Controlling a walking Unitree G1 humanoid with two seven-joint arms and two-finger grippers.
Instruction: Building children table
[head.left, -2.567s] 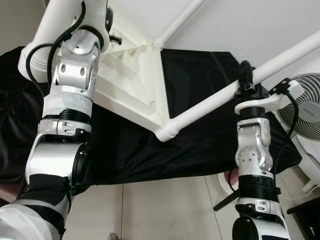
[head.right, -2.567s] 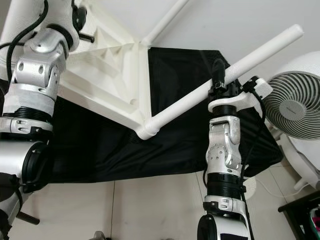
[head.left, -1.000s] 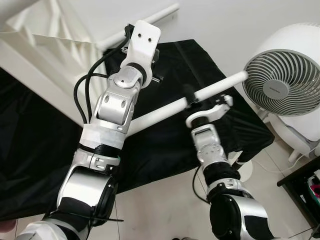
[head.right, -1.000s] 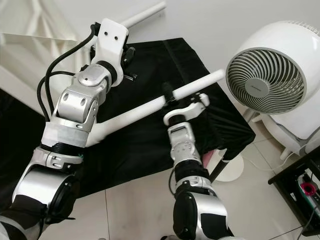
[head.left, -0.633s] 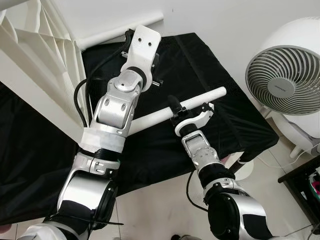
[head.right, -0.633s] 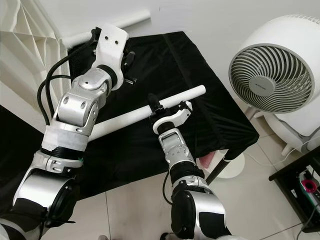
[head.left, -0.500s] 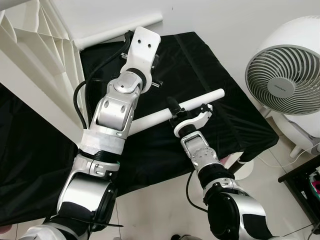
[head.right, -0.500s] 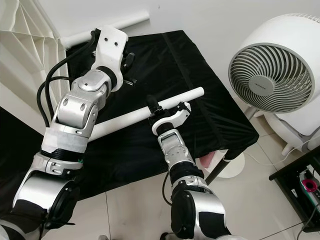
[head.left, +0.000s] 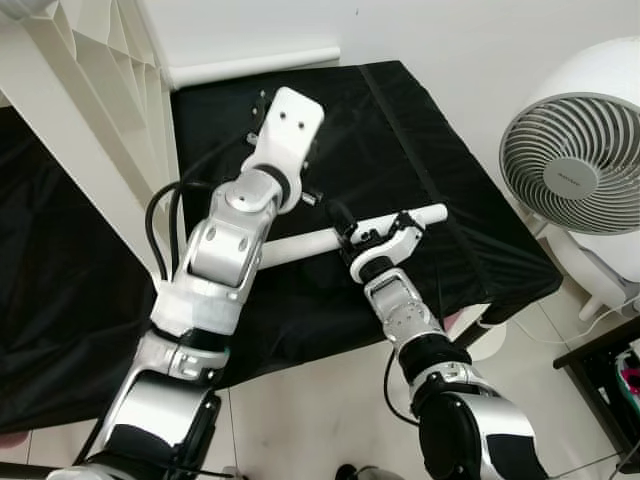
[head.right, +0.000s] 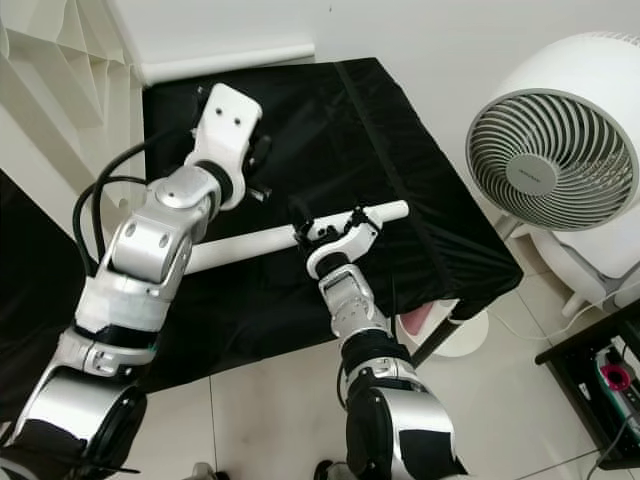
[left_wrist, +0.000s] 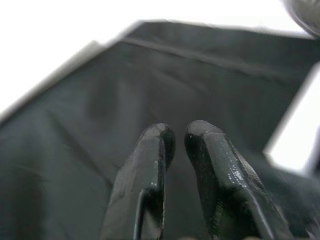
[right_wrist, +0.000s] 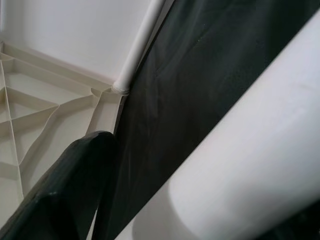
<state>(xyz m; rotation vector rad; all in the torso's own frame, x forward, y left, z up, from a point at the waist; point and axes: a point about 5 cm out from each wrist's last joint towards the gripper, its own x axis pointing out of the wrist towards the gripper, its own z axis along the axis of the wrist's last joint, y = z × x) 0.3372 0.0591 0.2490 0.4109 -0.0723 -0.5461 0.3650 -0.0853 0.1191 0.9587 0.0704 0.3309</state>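
Right wrist view puts one black finger (right_wrist: 65, 185) against a thick white table leg (right_wrist: 260, 165), and from the head views the right gripper (head.left: 362, 240) is clamped around that leg (head.left: 300, 246) partway along its length. The leg lies nearly level just above a tabletop draped in black cloth (head.left: 420, 130), its free end pointing toward the white fan (head.left: 580, 160) that stands on the floor beside the tabletop. The left gripper (left_wrist: 175, 137) has its two fingers (left_wrist: 150, 165) nearly closed with only a thin gap between them, holding nothing, poised over the black cloth further back. The left arm (head.left: 235, 240) crosses in front of the leg. The ribbed white underside of the children's table (head.left: 80, 110) rises at the robot's left, with another white leg (head.left: 255, 66) along the cloth's far edge.
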